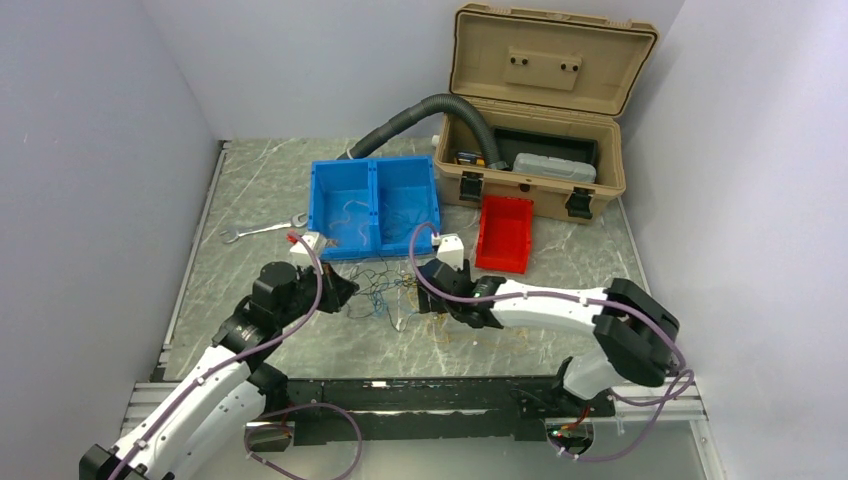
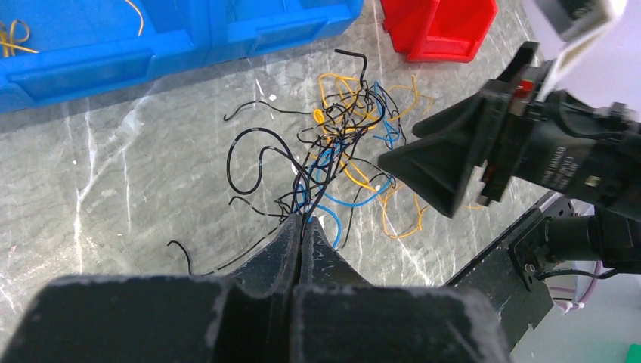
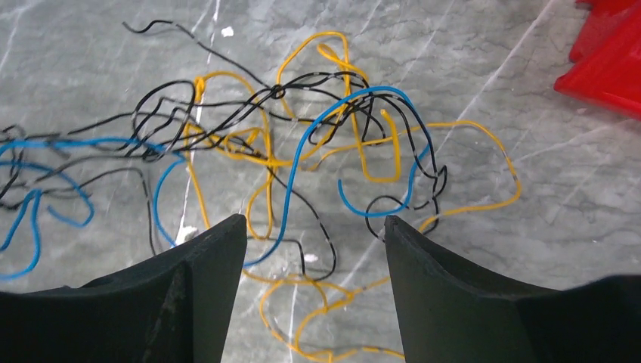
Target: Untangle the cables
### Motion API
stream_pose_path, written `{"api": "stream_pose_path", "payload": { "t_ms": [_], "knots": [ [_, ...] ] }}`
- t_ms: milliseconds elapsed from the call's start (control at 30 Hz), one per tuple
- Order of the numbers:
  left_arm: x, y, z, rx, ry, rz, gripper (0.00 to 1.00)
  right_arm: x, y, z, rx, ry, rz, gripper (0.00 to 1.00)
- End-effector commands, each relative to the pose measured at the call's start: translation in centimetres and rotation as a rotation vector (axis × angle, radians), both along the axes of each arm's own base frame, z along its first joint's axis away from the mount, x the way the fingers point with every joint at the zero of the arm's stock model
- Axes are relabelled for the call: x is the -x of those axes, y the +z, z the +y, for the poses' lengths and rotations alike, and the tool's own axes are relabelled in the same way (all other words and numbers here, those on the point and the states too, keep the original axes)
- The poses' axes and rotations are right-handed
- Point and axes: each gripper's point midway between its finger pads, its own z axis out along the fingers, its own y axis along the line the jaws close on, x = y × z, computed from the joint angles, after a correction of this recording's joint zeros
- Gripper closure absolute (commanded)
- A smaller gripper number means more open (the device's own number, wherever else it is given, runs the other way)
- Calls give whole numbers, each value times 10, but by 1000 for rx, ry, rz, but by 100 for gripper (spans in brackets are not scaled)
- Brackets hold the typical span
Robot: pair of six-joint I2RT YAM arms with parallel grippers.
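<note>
Progress is judged to be early. Most cables (image 1: 385, 292) are seen in one knot on the desk (image 1: 250, 190), just in front of the blue bin (image 1: 345, 163) and between the two arms. Black, blue and yellow strands are crossed over each other many times there, and no strand is seen fully drawn out of the heap. A few loose wires are seen inside the blue bin. These may be counted as already separated, but this is only a judgement.

The left end effector (image 2: 302, 225) is closed tight. Some black strands come out from between its tips, so one edge of the knot is taken as held. The right end effector (image 3: 314, 227) is opened wide and is placed just above the other side of the knot. Nothing is gripped by it, and blue and yellow loops are seen on the desk below the gap.

Nearly everything is left to do: one strand must be chosen and pulled free while the knot is held back, and this must be repeated for each colour.
</note>
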Motion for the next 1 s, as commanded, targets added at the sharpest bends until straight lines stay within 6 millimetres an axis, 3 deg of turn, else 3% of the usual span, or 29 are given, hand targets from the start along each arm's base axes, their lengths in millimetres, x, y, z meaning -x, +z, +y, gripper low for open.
{"api": "stream_pose_path", "payload": {
  "t_ms": [0,100,200,267,367,500,600,667,833,967],
  "knots": [
    [-3,9,-2,24,1,-33,100,-30,3,11,-67,-171,-56,32],
    [-4,8,3,15,34,-16,100,-36,-20,-6,5,-283,-18,37],
    [-9,7,17,-13,126,-2,100,-36,-42,-30,64,-377,52,53],
    [-11,8,31,-29,208,8,100,-34,-46,-49,77,-437,70,59],
    [-14,7,64,-72,394,29,100,-28,-40,-81,58,-503,59,59],
    [-5,7,123,-128,718,70,100,-19,-37,-140,21,-632,88,59],
    [7,15,156,-140,892,65,100,-3,-29,-193,3,-830,78,59],
    [14,23,169,-130,959,52,100,0,-17,-213,-34,-893,39,59],
    [19,36,181,-116,1016,21,100,0,23,-227,-169,-907,-79,59],
    [10,40,165,-128,915,8,100,-3,46,-224,-177,-832,-118,71]
  ]
}}
